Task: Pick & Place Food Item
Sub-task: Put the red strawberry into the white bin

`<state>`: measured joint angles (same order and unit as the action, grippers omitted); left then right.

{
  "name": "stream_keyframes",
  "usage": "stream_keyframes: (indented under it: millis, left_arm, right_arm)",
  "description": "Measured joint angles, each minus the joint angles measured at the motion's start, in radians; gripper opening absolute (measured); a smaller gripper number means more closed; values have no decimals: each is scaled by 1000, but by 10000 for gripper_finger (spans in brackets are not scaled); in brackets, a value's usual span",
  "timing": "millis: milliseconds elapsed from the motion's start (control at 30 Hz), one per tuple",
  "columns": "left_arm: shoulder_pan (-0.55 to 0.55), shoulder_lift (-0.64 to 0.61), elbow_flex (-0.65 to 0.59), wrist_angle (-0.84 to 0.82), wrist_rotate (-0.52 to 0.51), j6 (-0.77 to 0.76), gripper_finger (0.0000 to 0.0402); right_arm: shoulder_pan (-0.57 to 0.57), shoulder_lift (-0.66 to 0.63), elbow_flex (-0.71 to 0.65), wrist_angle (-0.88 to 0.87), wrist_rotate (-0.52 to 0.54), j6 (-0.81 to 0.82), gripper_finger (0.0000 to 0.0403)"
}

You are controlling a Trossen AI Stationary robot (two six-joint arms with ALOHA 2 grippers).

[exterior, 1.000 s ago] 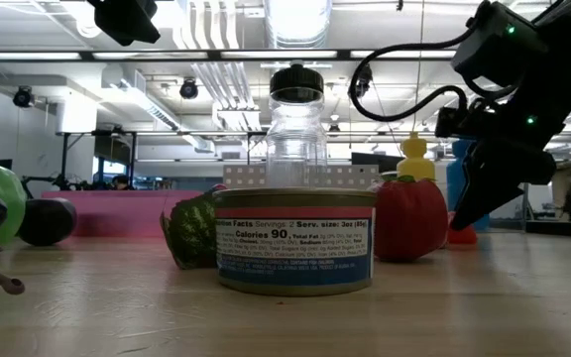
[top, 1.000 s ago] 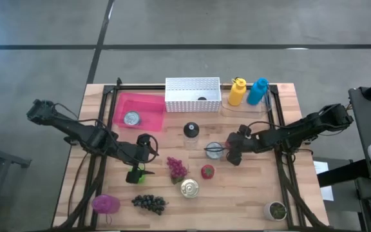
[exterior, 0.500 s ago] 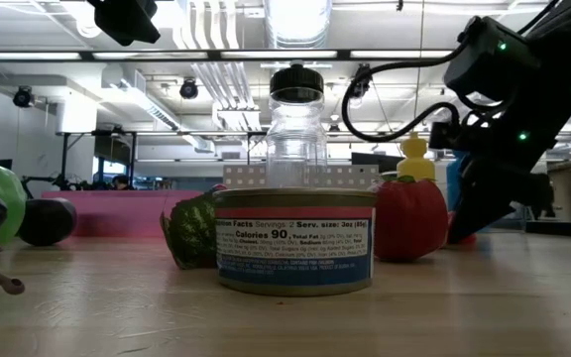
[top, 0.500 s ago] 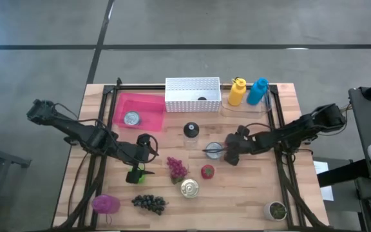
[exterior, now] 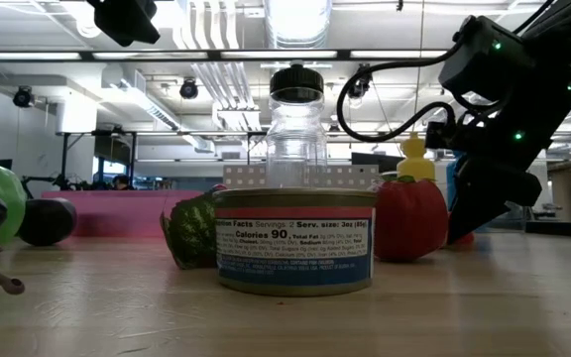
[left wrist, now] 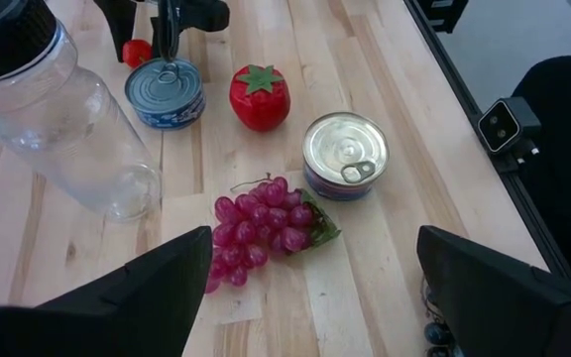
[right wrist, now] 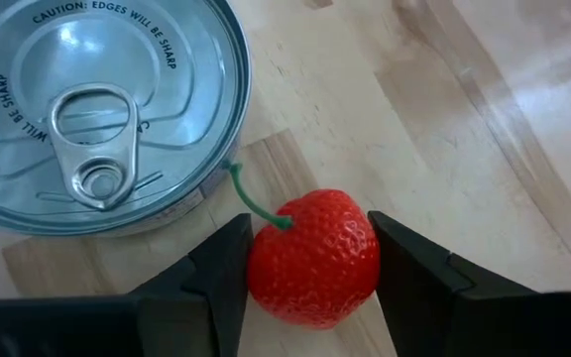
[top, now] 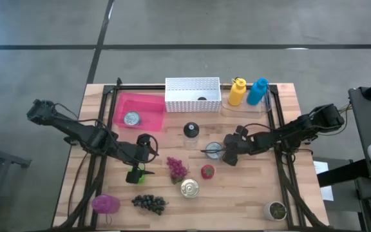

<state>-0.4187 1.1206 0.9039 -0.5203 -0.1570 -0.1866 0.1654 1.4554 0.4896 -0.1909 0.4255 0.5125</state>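
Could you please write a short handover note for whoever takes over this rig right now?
Right gripper: fingers either side of the small strawberry beside the blue-lidded can; grip not confirmed.
Left gripper: open, empty, raised to the left of the red grapes.
Pink bin holds one can; white basket at the back.
Done: strawberry reached.
Left: close, lift, place.
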Motion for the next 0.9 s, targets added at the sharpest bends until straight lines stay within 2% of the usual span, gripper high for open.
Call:
stream_keyframes:
  millis: [433, 800, 900]
  left_arm:
    - [0, 0, -1, 0, 0, 0, 365]
    - [0, 0, -2, -1, 0, 1, 357]
    - [0, 0, -2, -3, 0, 1, 360]
  right_arm:
    - [0, -37, 37, -58, -25, -34, 181]
    - [-1, -58, 256, -373, -4, -85, 182]
    - [-1, -60, 334, -437, 39, -125, 182]
